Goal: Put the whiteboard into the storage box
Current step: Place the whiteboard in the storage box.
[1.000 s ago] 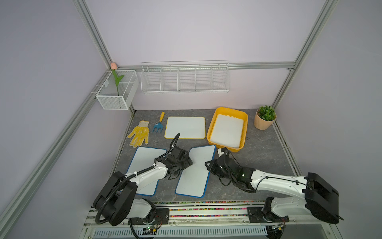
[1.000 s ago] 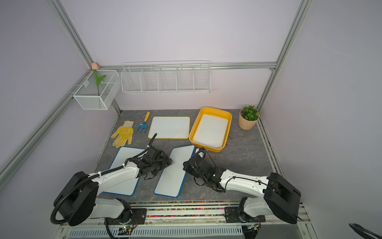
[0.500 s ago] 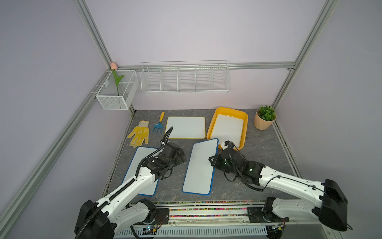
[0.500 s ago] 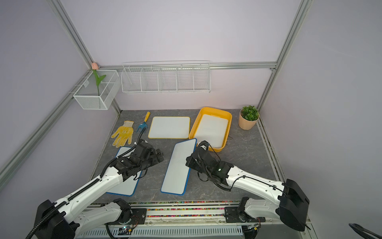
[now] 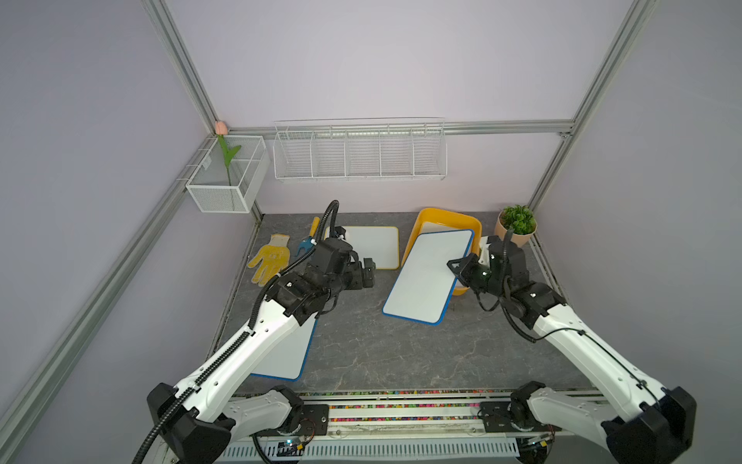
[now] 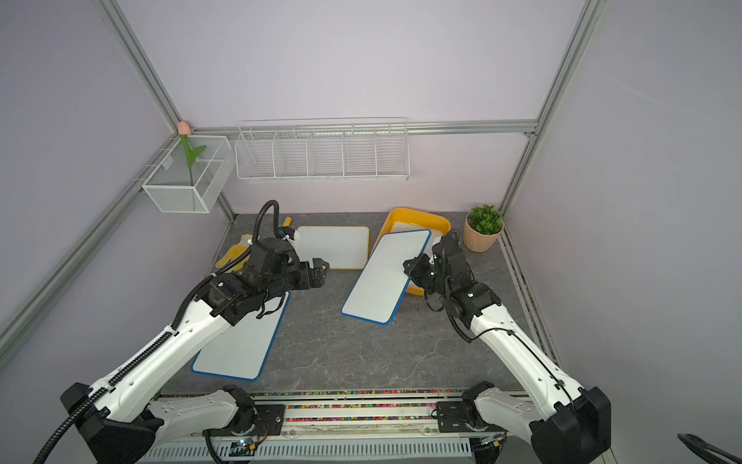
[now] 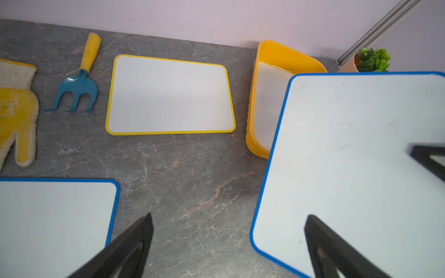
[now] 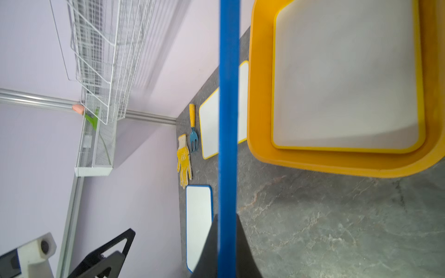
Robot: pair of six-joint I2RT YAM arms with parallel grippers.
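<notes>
Whiteboard [image 5: 427, 277] is rising toward storage box [image 5: 445, 214], right gripper [image 5: 455, 268] pinching it, left gripper [image 5: 369, 273] spread wide; bumping the rim may shake it loose.

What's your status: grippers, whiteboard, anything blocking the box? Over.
Right gripper shut on blue-rimmed whiteboard, far end over storage box. Left gripper open, empty. Inside already: a yellow-rimmed whiteboard.

Two slender arms in glossy white shells: the left arm [image 5: 261, 341] trails a ribbed black cable conduit [image 5: 328, 215] looping over its wrist, while the right arm [image 5: 590, 355] has the same build. Chunky matte-black joint blocks [image 5: 650, 430] cap the elbows, the wrist housings are dark and boxy, and each arm ends in black wedge-shaped fingers [image 7: 125, 250].
</notes>
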